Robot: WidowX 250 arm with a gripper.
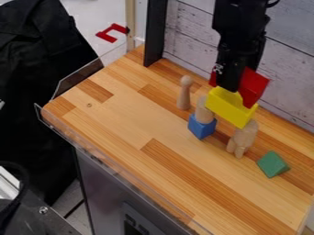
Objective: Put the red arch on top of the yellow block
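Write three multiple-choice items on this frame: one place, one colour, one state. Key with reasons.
1. Where is the green block?
A) on the floor
B) on the counter
C) on the peg

2. What colour is the cube under the wooden cylinder?
A) green
B) yellow
C) blue

3. How does the yellow block sit?
A) raised above the counter
B) flat on the counter
C) standing on end

Key:
1 B: it rests on the wood surface, near the right edge.
2 C: the cube's visible faces are blue.
3 A: the cylinder and another wooden piece stand beneath its ends.
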